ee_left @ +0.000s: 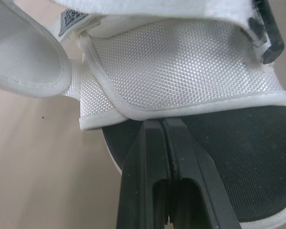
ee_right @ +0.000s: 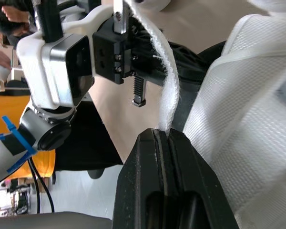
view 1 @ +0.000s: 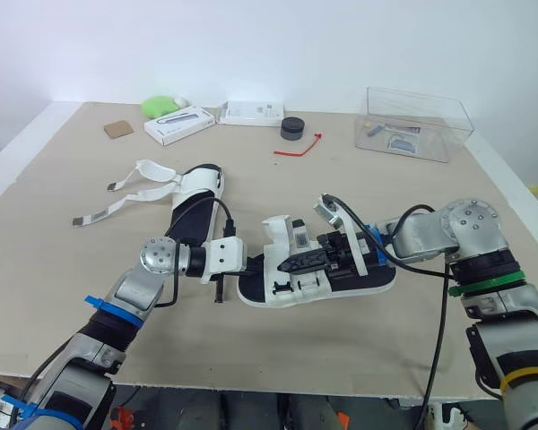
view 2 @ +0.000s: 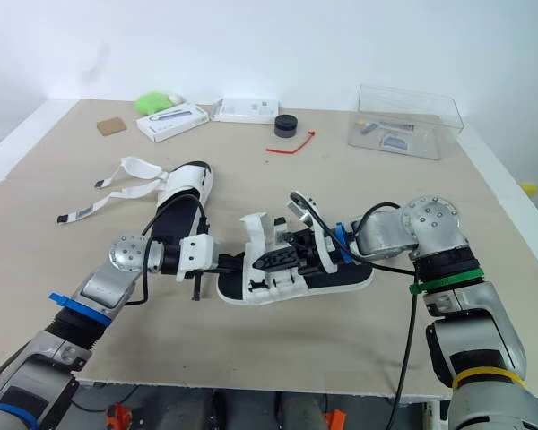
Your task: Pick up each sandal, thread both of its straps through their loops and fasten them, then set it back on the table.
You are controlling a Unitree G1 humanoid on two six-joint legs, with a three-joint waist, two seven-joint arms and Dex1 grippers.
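Observation:
One white sandal with a black sole [view 1: 341, 285] lies at the table's middle, between my two grippers. My left gripper [view 1: 254, 265] is at its left end, and its fingers [ee_left: 164, 143] are shut on nothing, at the edge of the white mesh upper [ee_left: 181, 67]. My right gripper [view 1: 298, 262] reaches in from the right over the sole, pinching a white strap [ee_right: 165, 90] that rises from its fingertips. A second white sandal [view 1: 194, 199] lies to the back left, with its loose straps [view 1: 130, 190] spread out on the table.
Along the back stand a clear plastic box [view 1: 414, 124], a black round puck [view 1: 292, 129], a red tie [view 1: 298, 149], two white boxes [view 1: 180, 124], a green object [view 1: 160, 106] and a brown square [view 1: 118, 129]. The table's front edge [view 1: 278, 381] is close below the sandal.

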